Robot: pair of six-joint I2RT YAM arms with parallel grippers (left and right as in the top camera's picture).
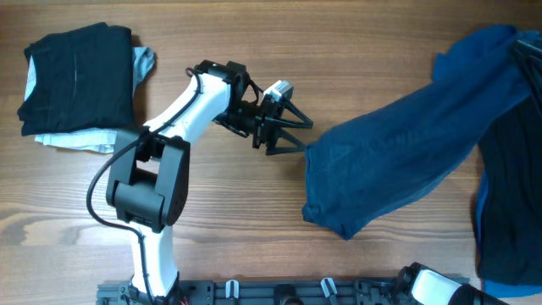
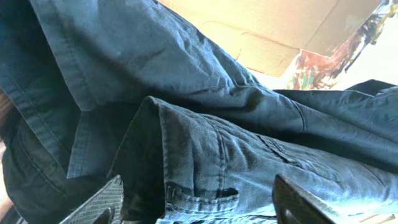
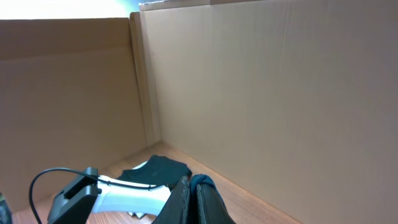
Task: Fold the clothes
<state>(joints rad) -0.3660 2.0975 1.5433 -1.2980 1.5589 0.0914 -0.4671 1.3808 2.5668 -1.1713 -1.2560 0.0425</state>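
Observation:
A dark blue denim garment (image 1: 381, 161) of the clothes hangs from my right gripper over the right of the table, stretching up toward the far right corner. My left gripper (image 1: 296, 138) is at its left edge, open. In the left wrist view a stitched denim hem (image 2: 205, 190) lies between the spread fingers (image 2: 102, 202) of that left gripper (image 2: 199, 202). My right gripper (image 3: 196, 186) is shut, and a bit of blue cloth (image 3: 203, 181) shows pinched at its tips. It is at the right edge of the overhead view.
A folded stack (image 1: 80, 80), black on pale grey-white, sits at the far left, and shows as a small folded stack (image 3: 158, 168) in the right wrist view. More black and blue clothes (image 1: 508, 186) lie at the right edge. Cardboard walls (image 3: 280, 93) ring the table.

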